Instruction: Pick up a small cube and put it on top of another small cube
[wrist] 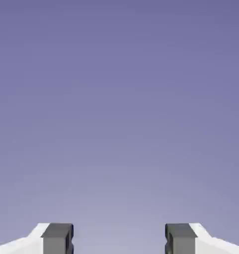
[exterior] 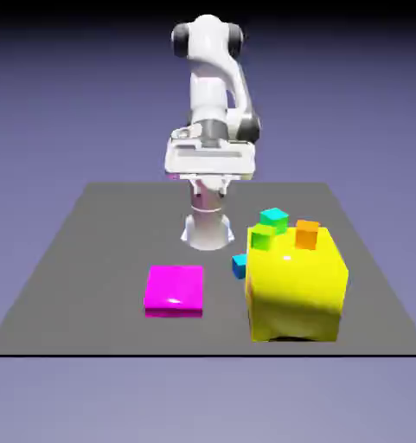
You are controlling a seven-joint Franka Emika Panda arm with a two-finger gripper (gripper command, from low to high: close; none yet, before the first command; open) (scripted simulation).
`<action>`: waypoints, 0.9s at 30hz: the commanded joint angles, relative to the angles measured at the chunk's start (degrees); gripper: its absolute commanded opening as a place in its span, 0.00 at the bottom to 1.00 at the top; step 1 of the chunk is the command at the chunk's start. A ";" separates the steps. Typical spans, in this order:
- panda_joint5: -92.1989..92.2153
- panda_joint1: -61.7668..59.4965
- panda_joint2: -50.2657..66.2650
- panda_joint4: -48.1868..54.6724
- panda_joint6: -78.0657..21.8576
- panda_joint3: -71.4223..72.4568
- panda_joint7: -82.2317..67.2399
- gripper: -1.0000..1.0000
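Risk: the small bright-blue cube [exterior: 239, 265] sits tucked touching the big glossy yellow block [exterior: 296, 285], partly hidden, so descending fingers [wrist: 57, 238] could hit the block or knock the cube away. A good part of it shows, toward the desk's [exterior: 90, 260] middle. Fingers parted, empty, gripper [wrist: 119, 240] facing only backdrop.

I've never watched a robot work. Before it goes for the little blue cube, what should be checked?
1. Tool open with nothing between its tips: ok.
2. Bright-blue cube in sight on the table: ok, though partly hidden by the yellow block.
3. Room to close around it: cannot tell; the block sits very near.
4. Tool aimed at cube: not ok; hand view shows only backdrop.
5. Teal cube free on top: ok.
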 commanded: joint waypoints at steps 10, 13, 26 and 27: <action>-14.90 5.87 8.42 12.09 -19.39 20.61 7.19 0.50; -20.45 7.29 12.63 14.83 -26.85 26.84 9.35 0.50; -44.07 11.78 32.82 23.39 -59.21 50.96 17.45 0.50; -45.83 11.88 34.67 23.54 -61.70 52.37 17.88 0.50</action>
